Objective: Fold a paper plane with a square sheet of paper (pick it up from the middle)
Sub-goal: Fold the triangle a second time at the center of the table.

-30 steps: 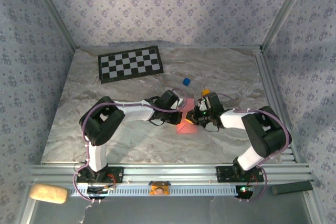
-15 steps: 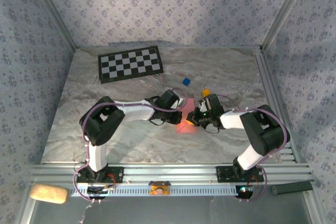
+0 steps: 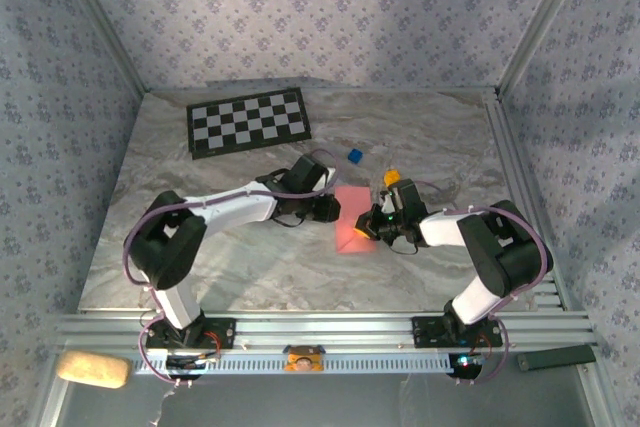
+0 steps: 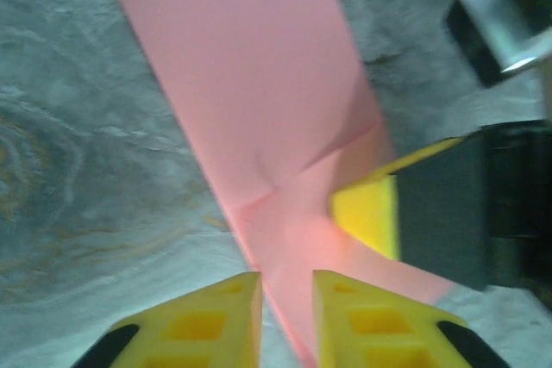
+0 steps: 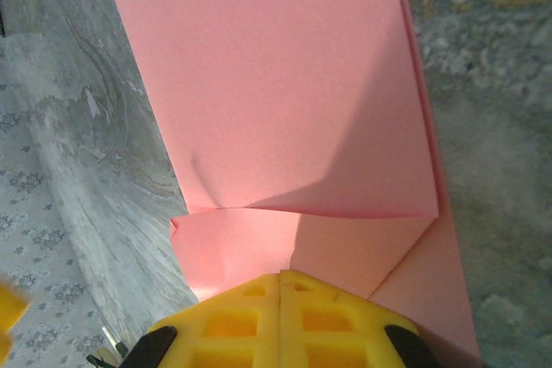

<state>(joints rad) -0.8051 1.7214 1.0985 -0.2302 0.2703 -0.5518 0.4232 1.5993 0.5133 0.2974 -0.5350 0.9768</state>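
The square sheet of paper (image 3: 352, 219) is seen folded in half, a pink strip lying flat on the table (image 3: 240, 267). At the end under the right gripper (image 5: 280, 277) slanting creases are visible, so the nose folds are judged begun. That gripper's jaws are closed together, their tips set on the paper. The left gripper (image 4: 286, 286) is held slightly apart, clamping nothing, with the strip's edge just ahead of it. The wing folds are judged not yet done.
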